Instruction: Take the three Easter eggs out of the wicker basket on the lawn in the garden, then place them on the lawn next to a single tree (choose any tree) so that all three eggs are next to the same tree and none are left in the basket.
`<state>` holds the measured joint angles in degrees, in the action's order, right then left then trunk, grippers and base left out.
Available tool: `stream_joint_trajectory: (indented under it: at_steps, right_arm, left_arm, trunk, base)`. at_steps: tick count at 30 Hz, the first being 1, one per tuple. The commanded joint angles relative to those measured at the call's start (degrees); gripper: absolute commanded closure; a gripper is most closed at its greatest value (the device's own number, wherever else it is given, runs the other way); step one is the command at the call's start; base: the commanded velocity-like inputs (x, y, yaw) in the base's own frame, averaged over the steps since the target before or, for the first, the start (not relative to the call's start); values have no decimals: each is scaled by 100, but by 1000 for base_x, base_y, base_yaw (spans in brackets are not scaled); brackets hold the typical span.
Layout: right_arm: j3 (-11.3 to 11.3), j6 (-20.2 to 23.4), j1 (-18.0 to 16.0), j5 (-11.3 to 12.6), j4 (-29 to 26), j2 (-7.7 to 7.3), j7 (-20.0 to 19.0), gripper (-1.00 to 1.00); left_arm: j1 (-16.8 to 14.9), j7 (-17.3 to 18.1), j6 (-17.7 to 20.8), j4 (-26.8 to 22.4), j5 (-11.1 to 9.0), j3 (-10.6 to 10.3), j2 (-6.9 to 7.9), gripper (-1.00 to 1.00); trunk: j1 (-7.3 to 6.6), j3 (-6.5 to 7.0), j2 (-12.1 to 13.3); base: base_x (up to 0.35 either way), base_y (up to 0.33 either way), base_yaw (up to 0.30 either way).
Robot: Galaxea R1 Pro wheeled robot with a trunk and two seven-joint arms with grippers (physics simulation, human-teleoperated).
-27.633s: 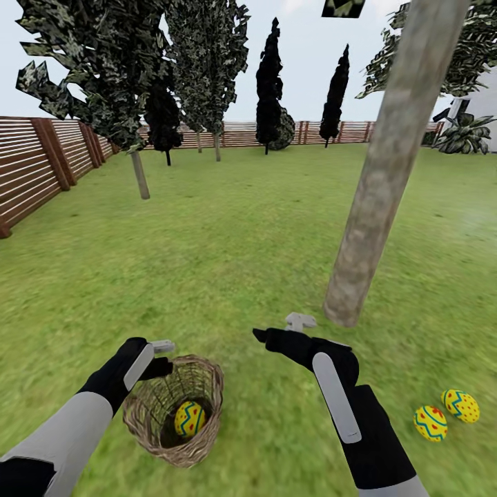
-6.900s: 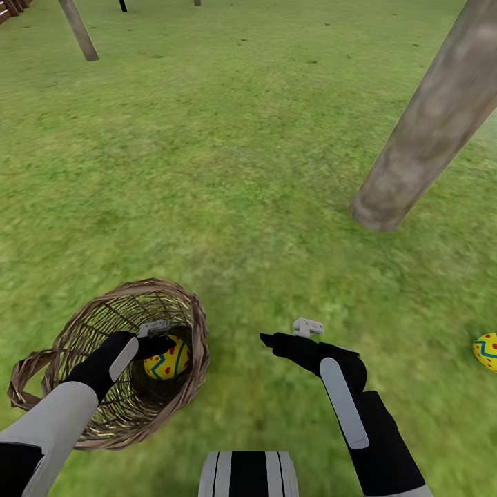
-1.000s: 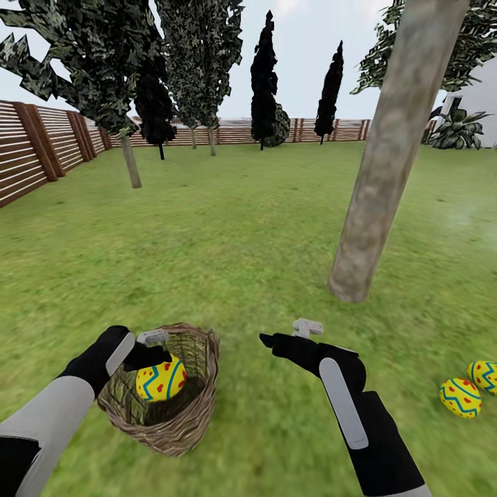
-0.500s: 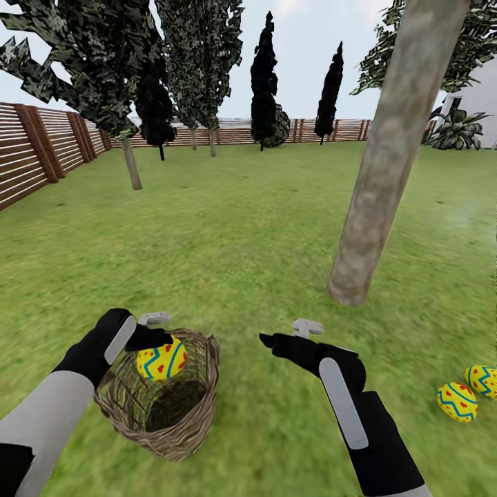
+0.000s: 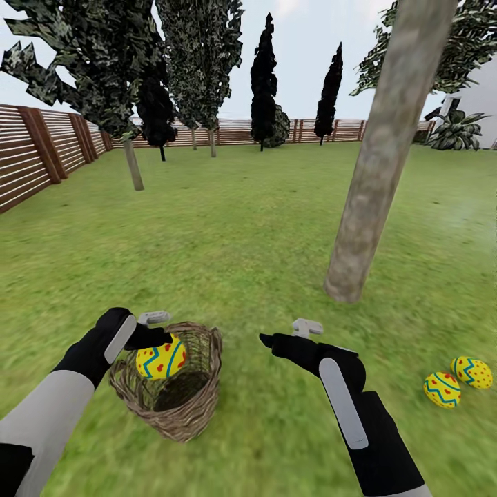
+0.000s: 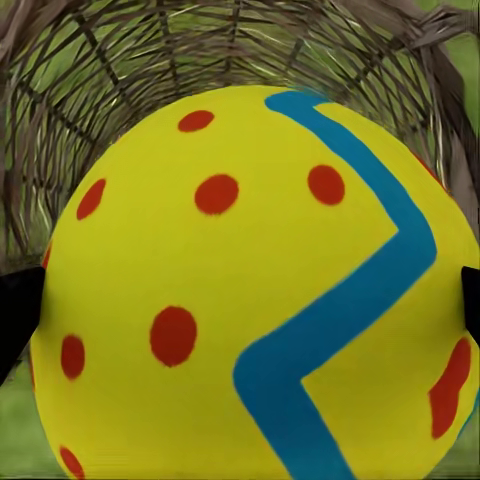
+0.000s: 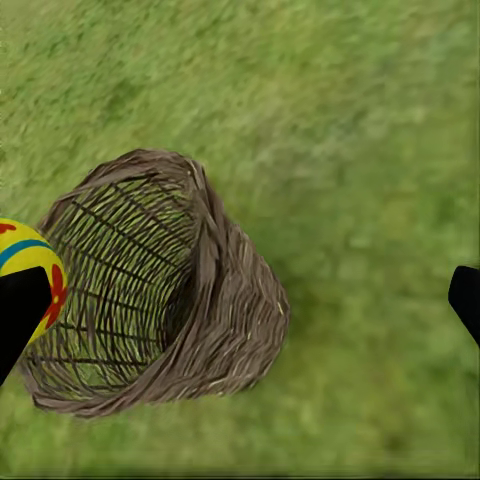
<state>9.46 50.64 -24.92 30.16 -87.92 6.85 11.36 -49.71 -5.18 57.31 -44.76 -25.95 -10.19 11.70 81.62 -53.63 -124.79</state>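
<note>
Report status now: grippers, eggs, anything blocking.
Left gripper shut on third egg, above basket. Right gripper open, empty. Two eggs on lawn right of tree. Path unobstructed.

Brown slat fence (image 5: 34, 155) at left & rear, dark cypresses (image 5: 266, 79), pale sky (image 5: 297, 55), white house (image 5: 480, 103)

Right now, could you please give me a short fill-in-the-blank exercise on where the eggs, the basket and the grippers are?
1. The left gripper is shut on an Easter egg held above the ____.
2. ____ Easter eggs lie on the lawn at the right.
3. The right gripper is open and holds ____.
4. The wicker basket has ____ eggs inside.

Missing words: wicker basket; two; nothing; no
</note>
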Motion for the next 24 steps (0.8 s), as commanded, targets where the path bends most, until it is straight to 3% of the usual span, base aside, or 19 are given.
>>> stream_joint_trajectory:
  at_steps: [1, 15, 19, 24]
  right_arm:
    - [1, 16, -4, 60, -6, 1, 59, -100]
    - [3, 16, -4, 60, -6, 1, 59, -100]
    - [3, 16, -4, 60, -6, 1, 59, -100]
    - [3, 16, -4, 60, -6, 1, 59, -100]
  left_arm:
    - [-3, -53, 15, -8, -59, -27, 7, 100]
    - [0, -107, 19, -206, -53, -47, 4, 100]
    - [35, -412, 98, -704, -58, -48, 7, 100]
    - [235, -478, 269, -1807, -52, -39, 7, 100]
  trunk:
    - [-26, 13, 39]
    - [-334, 264, 600]
    - [-422, 336, 761]
    - [-531, 426, 961]
  base:
    - [-178, 0, 0]
    - [-71, 0, 0]
    - [0, 0, 0]
    - [0, 0, 0]
